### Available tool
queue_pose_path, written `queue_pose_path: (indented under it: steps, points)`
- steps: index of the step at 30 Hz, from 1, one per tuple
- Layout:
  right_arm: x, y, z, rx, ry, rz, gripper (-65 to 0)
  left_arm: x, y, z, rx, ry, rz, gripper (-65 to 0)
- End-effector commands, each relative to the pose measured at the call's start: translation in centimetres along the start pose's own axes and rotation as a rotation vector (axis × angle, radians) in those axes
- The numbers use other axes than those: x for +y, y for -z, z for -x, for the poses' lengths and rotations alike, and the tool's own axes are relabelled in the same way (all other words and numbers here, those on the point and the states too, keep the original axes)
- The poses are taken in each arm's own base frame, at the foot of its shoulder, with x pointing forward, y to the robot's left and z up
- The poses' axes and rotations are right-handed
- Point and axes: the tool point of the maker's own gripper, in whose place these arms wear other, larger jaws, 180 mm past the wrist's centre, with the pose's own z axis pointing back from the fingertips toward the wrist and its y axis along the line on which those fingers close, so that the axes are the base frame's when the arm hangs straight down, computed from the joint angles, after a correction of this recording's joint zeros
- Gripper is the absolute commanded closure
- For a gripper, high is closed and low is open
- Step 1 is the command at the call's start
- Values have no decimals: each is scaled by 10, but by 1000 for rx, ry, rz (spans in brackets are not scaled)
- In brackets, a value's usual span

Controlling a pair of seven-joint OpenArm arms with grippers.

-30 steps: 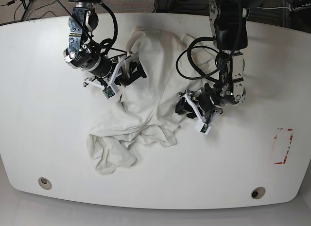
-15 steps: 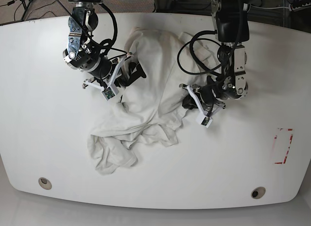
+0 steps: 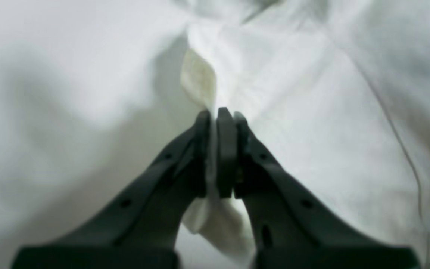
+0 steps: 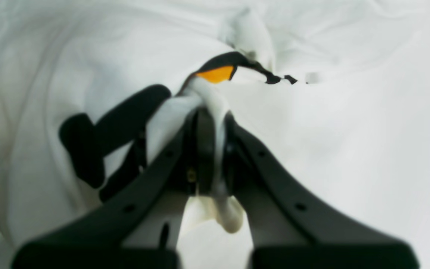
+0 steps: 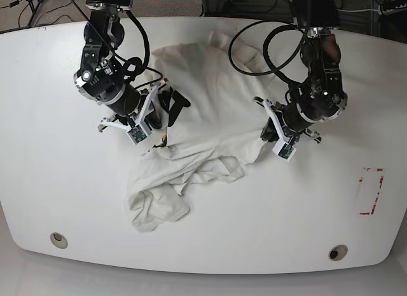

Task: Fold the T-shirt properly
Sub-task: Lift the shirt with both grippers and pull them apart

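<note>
the t-shirt lies crumpled mid-table, bunched toward your near-left corner of the base view. both grippers pinch cloth: left gripper pressed together on a plain fold at the shirt's right edge, right gripper clamped on a fold beside the orange-and-black print. the cloth spans between them, so you'd likely pull apart sideways. which hem or sleeve each holds is hidden; collar not discernible.

Robot lab: white table, loose cables behind.
</note>
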Motion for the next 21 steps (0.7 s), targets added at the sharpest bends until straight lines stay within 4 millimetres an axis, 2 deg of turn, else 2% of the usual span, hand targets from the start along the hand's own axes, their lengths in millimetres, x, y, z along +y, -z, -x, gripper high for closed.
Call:
queue_pose_path:
  steps: [1, 8, 9, 14, 18, 21]
  points:
    - [-17, -7, -28, -89, -11, 44, 0, 17, -21, -22, -46, 54, -70, 0]
    - [-51, -16, -45, -137, 9, 128, 0, 48, -57, -36, -63, 65, -197, 0]
    - [-58, -18, -50, -150, 11, 143, 0, 57, -66, -44, -79, 65, -232, 0]
    - [-81, -25, -66, -164, -28, 211, 0, 81, -85, -66, -119, 79, -307, 0]
    - [-93, -29, -80, -178, -59, 252, 0, 107, -102, -76, -127, 96, -375, 0]
    - [-107, -35, -99, -206, -88, 293, 0, 126, -116, -92, -151, 98, -429, 0]
